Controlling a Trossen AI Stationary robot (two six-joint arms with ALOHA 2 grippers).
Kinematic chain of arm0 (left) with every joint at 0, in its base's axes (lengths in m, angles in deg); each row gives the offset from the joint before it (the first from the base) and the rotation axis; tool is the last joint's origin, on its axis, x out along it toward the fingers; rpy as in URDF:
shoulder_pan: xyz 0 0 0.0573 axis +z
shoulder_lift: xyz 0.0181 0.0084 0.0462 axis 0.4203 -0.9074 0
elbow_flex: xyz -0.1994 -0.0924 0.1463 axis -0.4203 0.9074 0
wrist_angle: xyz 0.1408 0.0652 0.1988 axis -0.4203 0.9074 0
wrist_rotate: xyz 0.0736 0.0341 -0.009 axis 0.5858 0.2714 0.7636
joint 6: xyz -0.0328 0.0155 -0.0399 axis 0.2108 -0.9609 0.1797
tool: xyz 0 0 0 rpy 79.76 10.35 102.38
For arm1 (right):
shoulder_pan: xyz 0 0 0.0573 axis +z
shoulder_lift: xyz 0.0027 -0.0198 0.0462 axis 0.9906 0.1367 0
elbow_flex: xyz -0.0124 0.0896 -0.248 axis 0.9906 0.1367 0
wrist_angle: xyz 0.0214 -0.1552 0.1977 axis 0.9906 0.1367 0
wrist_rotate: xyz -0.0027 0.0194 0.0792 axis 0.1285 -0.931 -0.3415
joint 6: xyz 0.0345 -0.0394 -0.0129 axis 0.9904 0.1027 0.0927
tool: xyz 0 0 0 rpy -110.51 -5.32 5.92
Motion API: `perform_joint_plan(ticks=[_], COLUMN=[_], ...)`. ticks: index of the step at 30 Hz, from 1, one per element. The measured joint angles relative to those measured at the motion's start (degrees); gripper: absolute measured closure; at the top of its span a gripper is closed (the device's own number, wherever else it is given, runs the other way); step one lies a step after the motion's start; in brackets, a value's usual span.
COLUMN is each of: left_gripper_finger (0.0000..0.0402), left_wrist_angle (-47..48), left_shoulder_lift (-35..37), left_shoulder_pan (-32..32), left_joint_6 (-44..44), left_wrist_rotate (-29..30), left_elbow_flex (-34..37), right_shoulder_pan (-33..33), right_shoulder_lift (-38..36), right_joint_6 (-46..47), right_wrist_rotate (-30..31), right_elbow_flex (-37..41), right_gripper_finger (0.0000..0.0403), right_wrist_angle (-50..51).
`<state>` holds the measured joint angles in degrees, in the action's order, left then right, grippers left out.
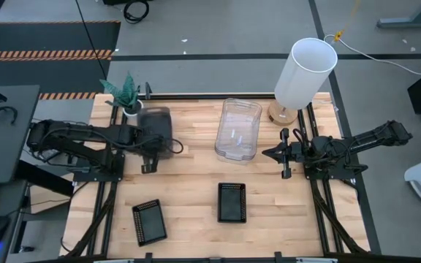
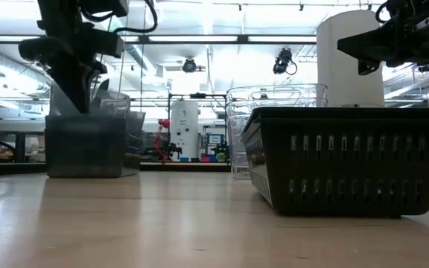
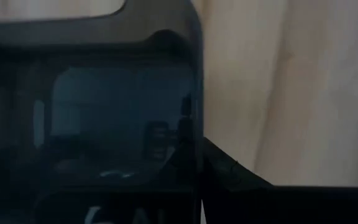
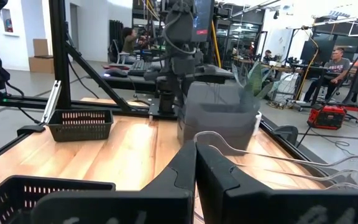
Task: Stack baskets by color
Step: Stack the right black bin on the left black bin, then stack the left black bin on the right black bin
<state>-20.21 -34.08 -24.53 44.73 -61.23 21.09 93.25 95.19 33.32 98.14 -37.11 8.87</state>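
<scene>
Grey baskets [image 1: 156, 124] nested, left gripper [image 1: 154, 146] fingers clamped on rim; right gripper [image 1: 270, 153] fingers together, empty.

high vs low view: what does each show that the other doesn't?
Only the high view: the second black mesh basket near the front left, the potted plant at the back left, and the full layout of both arms.

Only the low view: the room beyond the table, and the side walls of the nearest black mesh basket.

Both: the grey basket stack under the left gripper, which is shut; the clear basket stack; the white cylinder; and the right gripper, shut and holding nothing.
</scene>
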Motion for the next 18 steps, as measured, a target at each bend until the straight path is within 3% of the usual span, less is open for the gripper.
perform_joint_plan(ticks=[5, 13, 18], left_gripper_finger=[0.0366, 0.0246, 0.0198], left_wrist_angle=[-1.3, 2.1, 4.8], left_shoulder_lift=[0.0, 0.0, 0.0], left_shoulder_pan=[-0.6, -0.9, -4.6], left_joint_6=[0.1, 5.8, 13.1], left_wrist_rotate=[-2.7, -2.2, -4.7], left_elbow_flex=[0.0, -3.4, -7.4], right_shoulder_pan=[0.0, 0.0, 0.0], right_shoulder_lift=[0.0, 0.0, 0.0], right_joint_6=[0.0, 0.0, 0.0], right_wrist_rotate=[0.0, 0.0, 0.0], right_elbow_flex=[0.0, 0.0, 0.0], right_gripper_finger=[0.0387, 0.0387, 0.0387], right_wrist_angle=[0.0, 0.0, 0.0])
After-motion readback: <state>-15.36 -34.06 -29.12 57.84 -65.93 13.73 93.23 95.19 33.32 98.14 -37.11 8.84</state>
